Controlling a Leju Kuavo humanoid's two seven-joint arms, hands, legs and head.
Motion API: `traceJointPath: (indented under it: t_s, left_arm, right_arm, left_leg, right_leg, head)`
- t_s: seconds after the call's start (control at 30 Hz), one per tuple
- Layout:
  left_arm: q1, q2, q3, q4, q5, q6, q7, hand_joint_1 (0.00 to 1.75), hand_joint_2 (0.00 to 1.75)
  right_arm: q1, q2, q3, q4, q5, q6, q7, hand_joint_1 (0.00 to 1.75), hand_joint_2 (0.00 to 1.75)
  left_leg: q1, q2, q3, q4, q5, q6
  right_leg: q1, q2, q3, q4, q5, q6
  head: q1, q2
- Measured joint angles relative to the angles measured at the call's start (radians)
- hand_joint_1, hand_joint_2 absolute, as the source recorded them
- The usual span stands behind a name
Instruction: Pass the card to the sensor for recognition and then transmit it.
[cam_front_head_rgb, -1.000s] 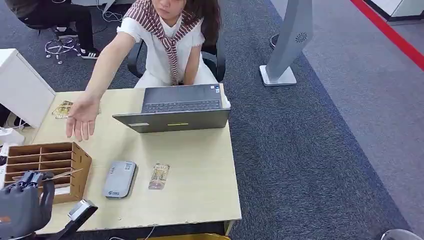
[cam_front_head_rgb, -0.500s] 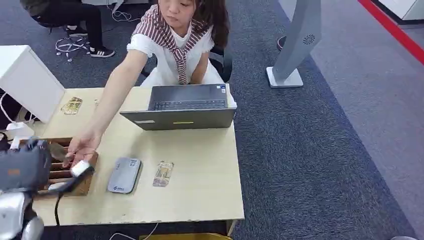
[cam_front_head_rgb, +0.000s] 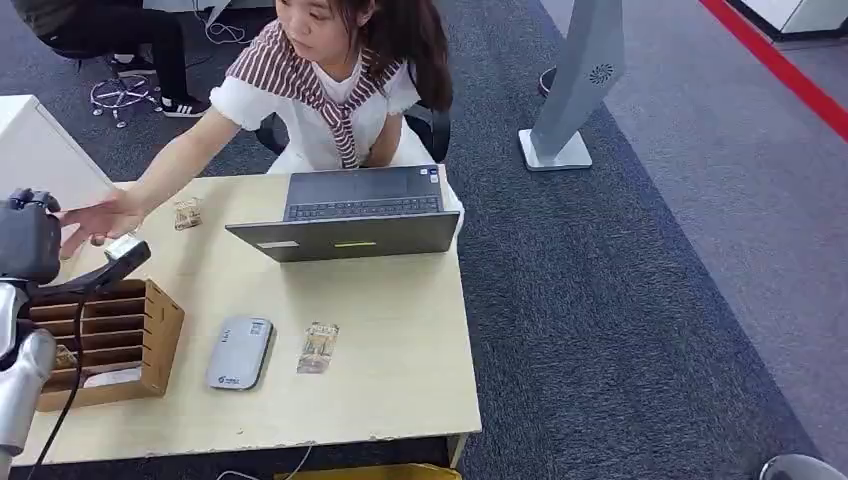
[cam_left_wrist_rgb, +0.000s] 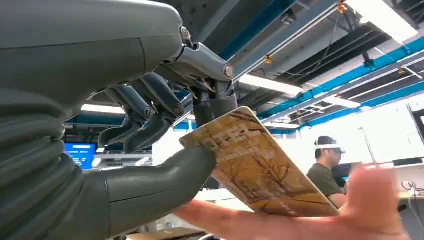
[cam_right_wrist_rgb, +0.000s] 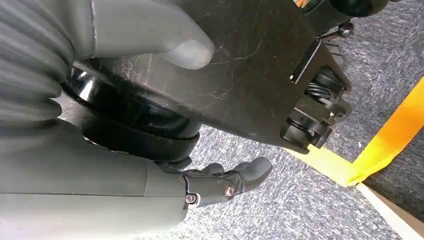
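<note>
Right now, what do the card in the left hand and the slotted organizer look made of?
Card: likely glossy printed plastic; thin, rigid, rounded corners, tree artwork. Left hand pinches it. Slotted organizer: likely thin unfinished plywood or fibreboard; matte tan panels, darker cut edges.

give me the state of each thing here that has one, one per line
card: pinched in the left hand, a person's hand right under it
right hand: hanging by the floor, holding nothing
laptop: open
grey sensor: flat on the table, nothing on it
wooden organizer: upright, one slot holds something pale
</note>
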Motion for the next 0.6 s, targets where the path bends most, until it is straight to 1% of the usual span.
traceJointPath:
  t_s: [0.13, 0.6]
  left_arm:
    - [-0.002, 0.000, -0.004, 0.012, 0.000, -0.009, 0.002, 1.75, 1.75]
    - [-0.006, 0.000, -0.014, 0.043, 0.003, 0.000, 0.001, 1.75, 1.75]
  right_arm:
    - [0.000, 0.000, 0.000, 0.000, -0.005, 0.000, -0.001, 0.00, 1.75]
    - [0.000, -0.002, 0.001, 0.000, -0.010, 0.000, -0.004, 0.00, 1.75]
  left_leg:
    - [0.000, 0.000, -0.001, 0.000, 0.000, 0.000]
    - [0.000, 0.002, -0.001, 0.000, 0.000, 0.000]
  right_leg:
    - [0.000, 0.000, -0.001, 0.000, 0.000, 0.000]
    - [0.000, 0.002, -0.001, 0.000, 0.000, 0.000]
  head:
    - [0.000, 0.000]
    - [0.000, 0.000]
